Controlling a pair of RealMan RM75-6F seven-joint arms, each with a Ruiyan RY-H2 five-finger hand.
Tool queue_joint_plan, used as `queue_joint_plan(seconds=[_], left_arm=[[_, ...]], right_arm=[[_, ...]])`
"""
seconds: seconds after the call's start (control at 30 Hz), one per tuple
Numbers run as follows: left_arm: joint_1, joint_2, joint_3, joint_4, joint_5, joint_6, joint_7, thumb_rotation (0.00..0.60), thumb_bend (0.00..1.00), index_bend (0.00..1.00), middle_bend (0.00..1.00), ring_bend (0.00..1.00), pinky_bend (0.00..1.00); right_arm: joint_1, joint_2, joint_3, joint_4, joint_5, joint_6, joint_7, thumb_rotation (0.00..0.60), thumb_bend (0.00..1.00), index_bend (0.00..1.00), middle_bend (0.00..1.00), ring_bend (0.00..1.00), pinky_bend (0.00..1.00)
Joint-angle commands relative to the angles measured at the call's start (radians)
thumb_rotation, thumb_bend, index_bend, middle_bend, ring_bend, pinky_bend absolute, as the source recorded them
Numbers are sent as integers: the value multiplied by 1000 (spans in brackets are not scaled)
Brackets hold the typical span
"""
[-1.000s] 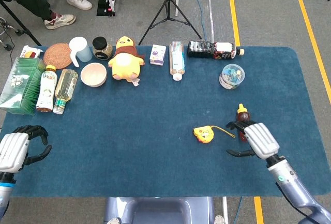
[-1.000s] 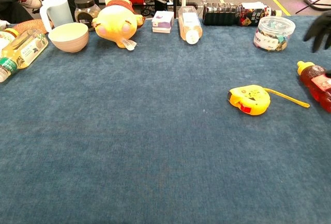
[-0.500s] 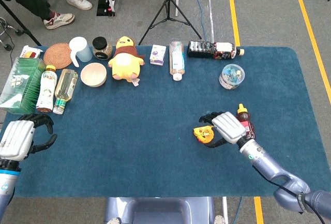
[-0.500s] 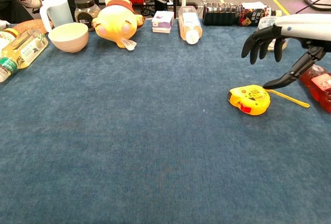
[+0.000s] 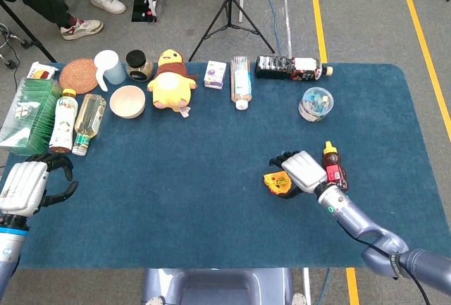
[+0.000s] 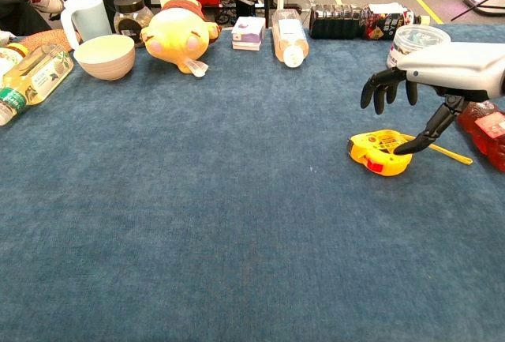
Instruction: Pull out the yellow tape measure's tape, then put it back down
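I'm holding my right hand (image 6: 430, 81) over the yellow tape measure (image 6: 379, 152), which is lying on the blue table (image 5: 211, 178) at approx 4 o'clock from table centre. The hand is spread wide & gripping nothing: its fingers (image 6: 383, 89) are hanging curled above the case w/o touching, while the thumb tip is hovering by the case's near right side. A short length of tape (image 6: 446, 152) is sticking out toward 3 o'clock, lying flat. A red sauce bottle (image 5: 332, 164) is lying just beside the hand, at 3 o'clock from the tape measure. My left hand (image 5: 28, 187) is hovering at the table's 9 o'clock edge, fingers loosely curled, holding nothing.
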Motion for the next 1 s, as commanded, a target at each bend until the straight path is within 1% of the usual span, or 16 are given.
queue_joint_plan(seconds=[0.03,0.27,0.63,1.0], left_arm=[[-2,-1,3,3,1,-1,-2,600,288,614,461,359,333],[-3,1,11,11,3,-7,-16,600,288,615,461,359,333],[-1,2,21,22,3,-7,-33,600,288,615,461,358,333],[7,6,29,33,5,0,-49,600,287,614,461,359,333]], right_arm=[[4,-16,-6,14,23,-8,-35,420,176,256,339,309,380],[11,-41,-14,36,54,-15,-83,420,175,255,339,309,379],[12,-59,-31,53,66,-9,-106,421,174,255,340,310,382],[11,-91,-40,84,78,4,-115,420,174,316,377,340,408]])
